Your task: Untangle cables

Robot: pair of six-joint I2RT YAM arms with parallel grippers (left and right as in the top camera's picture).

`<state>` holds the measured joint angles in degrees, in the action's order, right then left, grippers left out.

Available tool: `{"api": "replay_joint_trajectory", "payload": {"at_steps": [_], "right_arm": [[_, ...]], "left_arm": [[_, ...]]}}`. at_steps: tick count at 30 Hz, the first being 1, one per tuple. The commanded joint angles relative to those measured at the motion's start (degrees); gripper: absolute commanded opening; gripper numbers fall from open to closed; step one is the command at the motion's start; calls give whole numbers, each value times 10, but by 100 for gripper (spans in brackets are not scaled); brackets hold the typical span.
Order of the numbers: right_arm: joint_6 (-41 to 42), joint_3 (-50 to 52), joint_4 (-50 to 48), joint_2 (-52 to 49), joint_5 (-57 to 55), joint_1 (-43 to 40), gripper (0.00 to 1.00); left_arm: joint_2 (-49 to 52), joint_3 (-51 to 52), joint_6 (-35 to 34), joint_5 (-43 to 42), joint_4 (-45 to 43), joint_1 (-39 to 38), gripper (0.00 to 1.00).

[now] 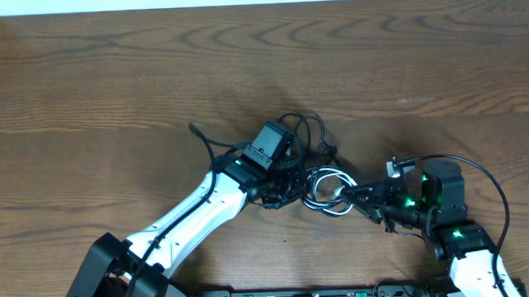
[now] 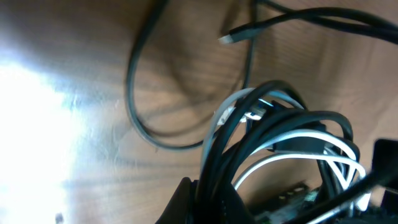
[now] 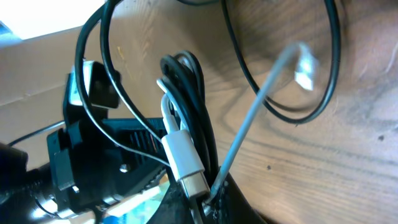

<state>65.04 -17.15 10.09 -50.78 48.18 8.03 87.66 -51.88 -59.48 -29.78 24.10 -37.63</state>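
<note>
- The cables (image 1: 311, 169) lie bunched in one knot on the table (image 1: 112, 83), towards its front edge and directly between our two grippers. A few black loops spill out behind the knot.
- Our left gripper (image 1: 285, 190) is closed tight on the left side of the bundle. In the left wrist view, several black cords and the white cord (image 2: 292, 134) run together into its fingers (image 2: 199, 202), so we judge it holds a handful rather than a single strand.
- Our right gripper (image 1: 347, 195) is likewise clamped shut, on the right side of the knot. Its wrist view shows a white plug (image 3: 183, 155) and a fold of black cord wedged between the jaws.
- We read these two holds on opposite sides as the set-up for drawing the bundle apart, each arm anchoring one half.
- One loose end (image 2: 230, 37) with a small plug lies free on the wood beyond the knot, so that strand looks the easiest to work out.
- With several strands in each grip, we think a straight pull could tighten the knot instead of loosening it.
</note>
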Motion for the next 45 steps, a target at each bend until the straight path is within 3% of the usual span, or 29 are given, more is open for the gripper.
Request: {"api": "replay_joint_trajectory", "payload": {"at_steps": [1,6,14,25,30,33,39,45], "right_arm": [[-92,-7,-1,2,-22,-1,2],[-140,-7,48,3,-45,-1,2],[-160,-7,145,3,-150,-1,1],[-174,-7,186,3,-241,-1,1],[-174,-7,223,3,-273,-1,1],[-228,-7,201,3,-232,-1,8],[-409,-7,60,3,35,-1,34],[-419,-7,-20,2,71,3,40]], "left_arm": [[3,3,-101,-30,12,35,8],[3,3,-97,-145,0,106,8],[3,3,3,-268,-7,216,8],[3,3,51,-283,-12,232,8],[3,3,85,-306,-69,231,8],[3,3,94,-306,-83,228,7],[3,3,99,-302,-103,200,8],[3,3,17,-299,-103,175,8]]}}
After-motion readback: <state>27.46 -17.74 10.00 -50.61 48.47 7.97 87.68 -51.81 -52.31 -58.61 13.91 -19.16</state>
